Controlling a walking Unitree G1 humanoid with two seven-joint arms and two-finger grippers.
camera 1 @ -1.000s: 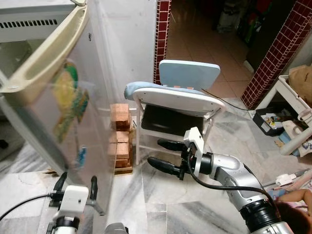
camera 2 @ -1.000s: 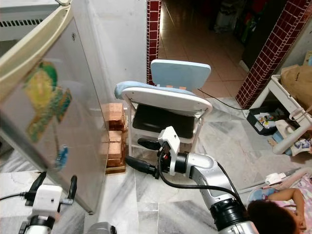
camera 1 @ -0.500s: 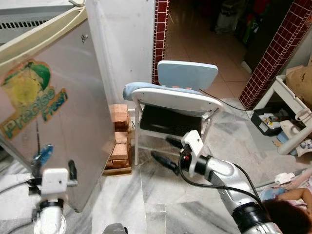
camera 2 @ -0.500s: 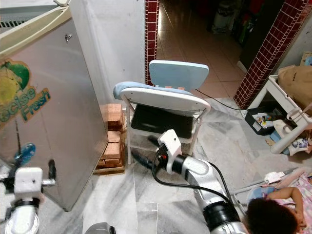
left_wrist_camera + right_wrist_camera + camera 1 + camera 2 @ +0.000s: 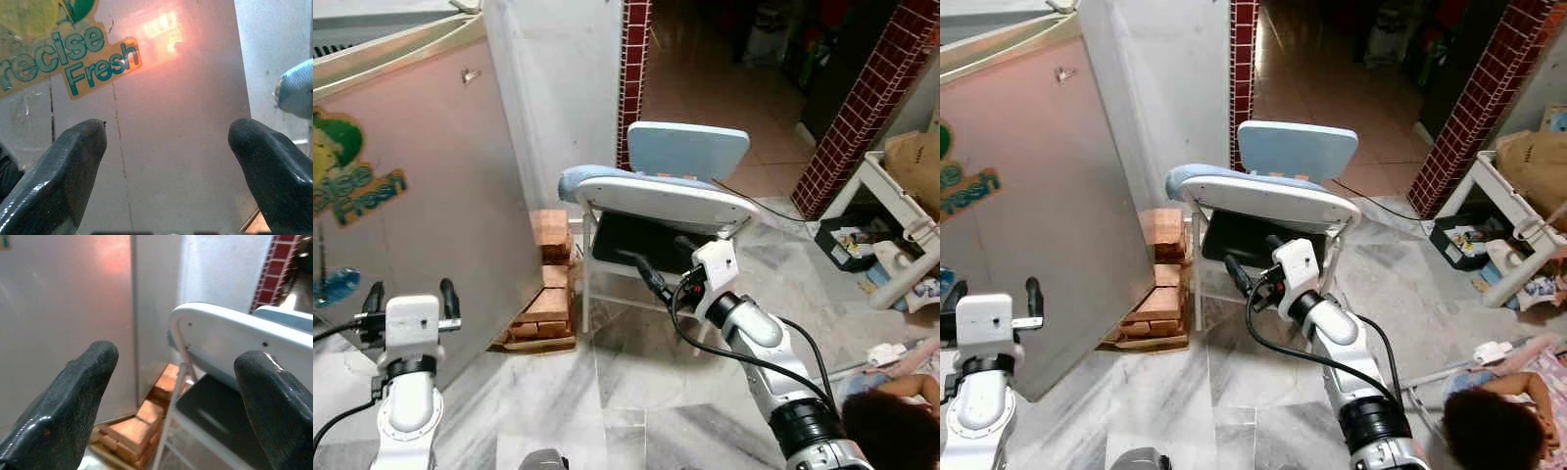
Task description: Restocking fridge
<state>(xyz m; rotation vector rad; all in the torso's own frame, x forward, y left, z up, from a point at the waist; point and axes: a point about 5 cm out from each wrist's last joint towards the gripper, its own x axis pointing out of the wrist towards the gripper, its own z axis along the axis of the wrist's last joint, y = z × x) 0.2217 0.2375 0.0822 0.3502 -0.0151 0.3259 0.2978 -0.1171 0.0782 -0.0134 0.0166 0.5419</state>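
Two grippers are up in front of us, both empty. At the lower left of the left eye view our left gripper (image 5: 406,294) holds its black fingers spread just before the fridge door (image 5: 421,186); from the left wrist we see the gap between the fingers facing bare grey door, with no contact that we can make out. Our right gripper (image 5: 659,264) reaches out at the frame's centre, its fingers also spread wide, with its tips in front of the chair (image 5: 656,211). We cannot tell whether they touch it.

The door fills the upper left, swung out at an angle, and carries a yellow and green sticker (image 5: 54,54) reading "Fresh" at the left edge. Below its lower right corner a stack of bricks (image 5: 546,294) sits against the white wall.

The white folding chair stands at the middle on the marble floor (image 5: 626,392), with a pale blue cushion (image 5: 690,152) on top. At the lower right edge we see a person's dark hair (image 5: 901,431). Beyond, at the upper right, a red tiled pillar (image 5: 867,108) borders a dim room.
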